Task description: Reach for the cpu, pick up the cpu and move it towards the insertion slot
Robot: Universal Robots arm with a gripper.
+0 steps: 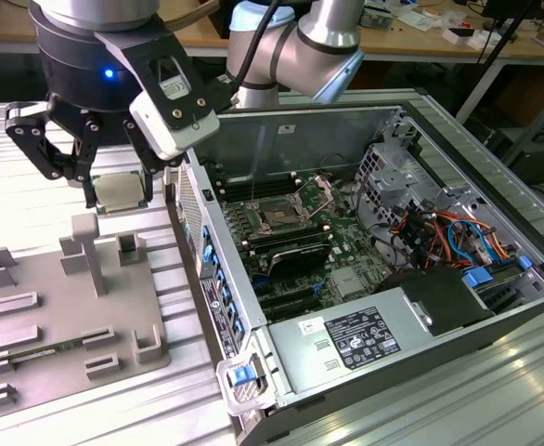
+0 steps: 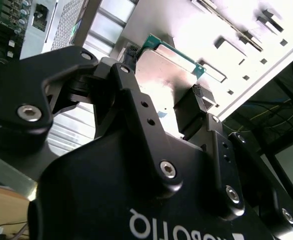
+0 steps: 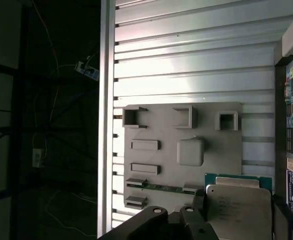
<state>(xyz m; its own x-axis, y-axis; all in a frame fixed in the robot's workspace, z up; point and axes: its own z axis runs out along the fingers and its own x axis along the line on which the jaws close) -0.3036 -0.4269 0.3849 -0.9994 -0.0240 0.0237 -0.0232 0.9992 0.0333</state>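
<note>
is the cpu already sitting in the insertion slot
No, in the exterior view the cpu hangs in the tool above the grey tray, away from the insertion slot.

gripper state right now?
Gripper: shut on the cpu, held above the grey fixture plate, outside the computer case.

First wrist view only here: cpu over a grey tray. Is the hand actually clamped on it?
Observer: Yes. In the second wrist view the hand is closed on two opposite edges of the cpu.
Operator: Where's the slot?
Observer: In the exterior view the slot sits inside the open case, to the exterior view's right of the hand.
Operator: Slot covered?
Observer: No. Its bracket looks raised and the centre is bare.
</note>
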